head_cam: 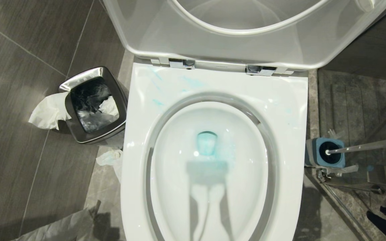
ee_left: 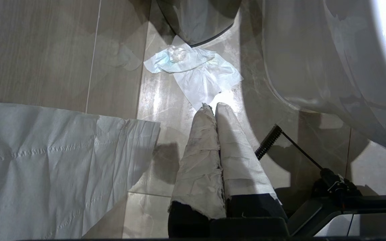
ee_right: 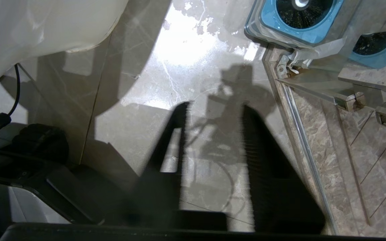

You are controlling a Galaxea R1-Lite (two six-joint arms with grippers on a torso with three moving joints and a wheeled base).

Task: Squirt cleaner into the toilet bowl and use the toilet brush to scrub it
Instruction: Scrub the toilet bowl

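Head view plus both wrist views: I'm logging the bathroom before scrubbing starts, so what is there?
White glossy ceramic toilet bowl: one, centre, lid up.
Teal-blue cleaner: tinted water, rim smears.
White-handled toilet brush: one, in the blue square holder, right of bowl.
Steel waste bin: one, left of bowl.
White tissue: several pieces, on bin and floor.
Left tool: paper-wrapped, shut, above the floor.
Right tool: black, open, empty, short of the holder.

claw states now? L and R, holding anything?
Left claw: shut, empty, wrapped fingers pressed together above the floor.
Right claw: open, empty, short of the toilet brush in its holder.
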